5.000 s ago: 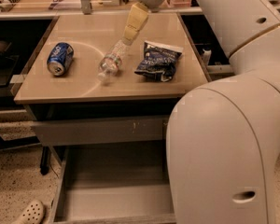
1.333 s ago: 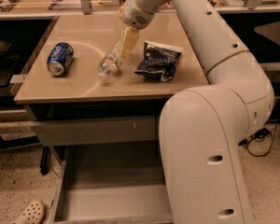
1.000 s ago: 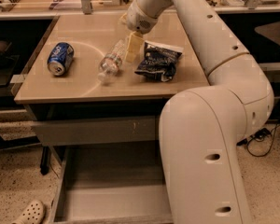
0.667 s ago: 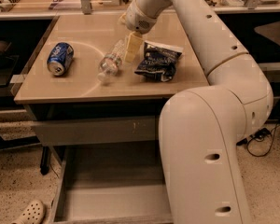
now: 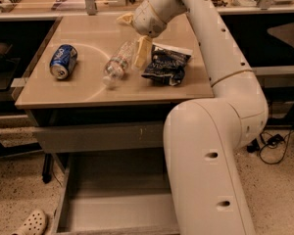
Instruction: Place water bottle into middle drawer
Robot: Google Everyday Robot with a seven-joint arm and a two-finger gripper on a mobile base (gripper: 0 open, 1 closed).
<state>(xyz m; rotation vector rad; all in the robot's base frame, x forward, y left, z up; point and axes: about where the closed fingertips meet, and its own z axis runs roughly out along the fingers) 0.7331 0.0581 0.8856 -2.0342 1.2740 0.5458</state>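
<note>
The robot's claw [image 5: 138, 61] hangs low over the middle of a tan table [image 5: 49, 94], its pale tip against the far right end of the water bottle [image 5: 117, 65]. The claw is wide open. The bottle is small, clear and crinkled, with a faint label and a white cap. It lies on its side, long axis running diagonally, cap pointing toward the near left. A dark snack bag [image 5: 165, 65] lies just to its right. A blue soda can [image 5: 62, 61] lies well to the left. Below the table, the middle drawer [image 5: 112, 210] is pulled open, showing a plain grey floor.
</note>
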